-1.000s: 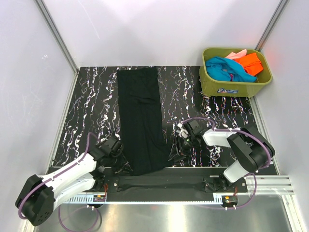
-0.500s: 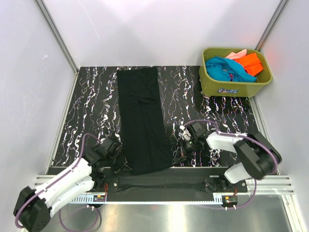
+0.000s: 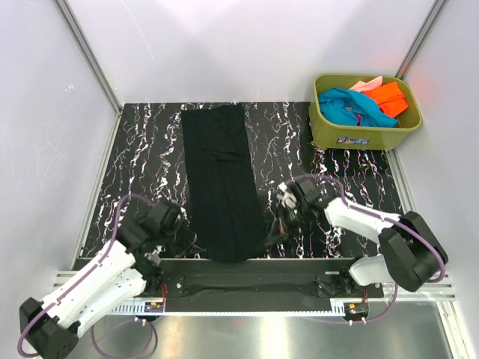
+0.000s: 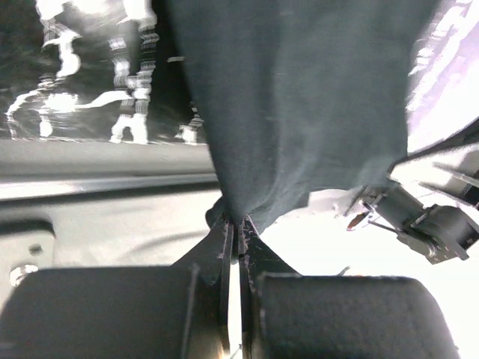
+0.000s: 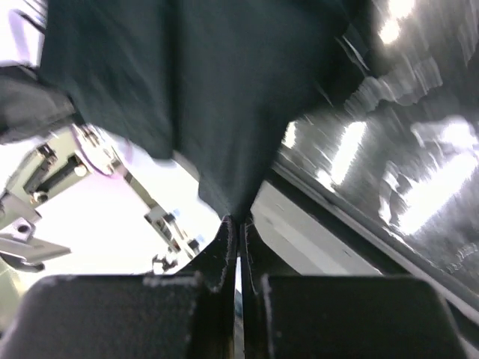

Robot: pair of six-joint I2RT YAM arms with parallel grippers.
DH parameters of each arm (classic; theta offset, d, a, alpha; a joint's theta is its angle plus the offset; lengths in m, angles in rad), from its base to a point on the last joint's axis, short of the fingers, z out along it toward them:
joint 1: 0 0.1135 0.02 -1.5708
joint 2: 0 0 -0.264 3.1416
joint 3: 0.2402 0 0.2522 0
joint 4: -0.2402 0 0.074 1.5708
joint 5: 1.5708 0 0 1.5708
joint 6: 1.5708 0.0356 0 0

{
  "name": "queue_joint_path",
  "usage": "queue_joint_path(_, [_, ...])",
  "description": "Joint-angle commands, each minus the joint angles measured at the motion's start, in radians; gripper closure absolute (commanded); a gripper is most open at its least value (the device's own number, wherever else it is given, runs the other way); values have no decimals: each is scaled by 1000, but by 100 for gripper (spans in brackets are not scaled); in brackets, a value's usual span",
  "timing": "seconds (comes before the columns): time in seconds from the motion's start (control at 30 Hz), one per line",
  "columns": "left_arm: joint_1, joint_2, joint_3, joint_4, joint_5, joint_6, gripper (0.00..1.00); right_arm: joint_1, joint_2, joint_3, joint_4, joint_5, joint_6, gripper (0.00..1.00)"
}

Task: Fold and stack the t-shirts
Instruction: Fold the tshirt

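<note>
left gripper and right gripper only just now clamping tight on the one black t-shirt's near corners, three tees bunching in one tub, pink tee mostly hiding

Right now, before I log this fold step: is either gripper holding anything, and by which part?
Both hold the black t-shirt: the left gripper pinches its near left corner, the right gripper its near right corner.
</note>
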Motion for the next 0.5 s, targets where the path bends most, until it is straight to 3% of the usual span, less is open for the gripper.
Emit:
queue_joint_path(0.0, [37,152,234,-43,-80,134,100,-40,60,200,-66,32,-55,100])
queue_joint_path(0.23, [339,445,438,12,-30,331,100,-121,339,568,-175,11,-156,100])
queue_joint_path(0.47, [440,761,660,51,5,460,100,-178,591,861,-235,-20,-193,100])
